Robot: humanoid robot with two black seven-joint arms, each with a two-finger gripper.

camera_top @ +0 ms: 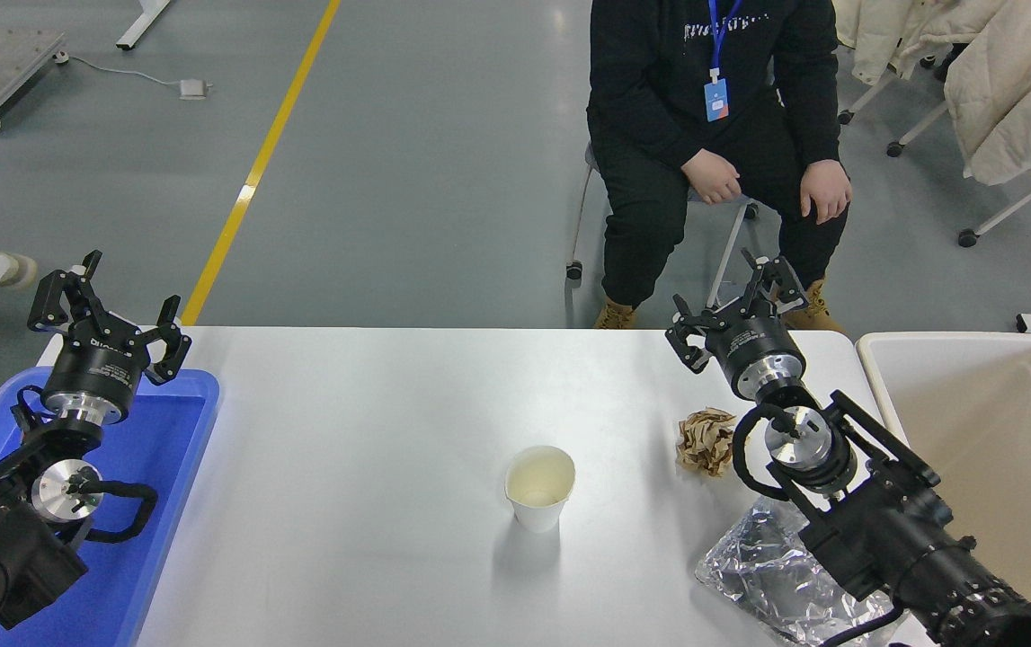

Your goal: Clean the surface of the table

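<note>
While both claws (left (111, 310), right (731, 301)) gape empty, 1 paper cup (539, 488) stands on the white counter (353, 431) beside crumpled paper (706, 439).

Grey floor (443, 135) (yellow line (254, 171))

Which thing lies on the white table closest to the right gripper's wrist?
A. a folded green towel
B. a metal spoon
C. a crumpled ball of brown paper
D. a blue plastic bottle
C: the crumpled brown paper ball lies on the table surface just left of the right arm's wrist, behind the right gripper, with the paper cup farther left.
</note>
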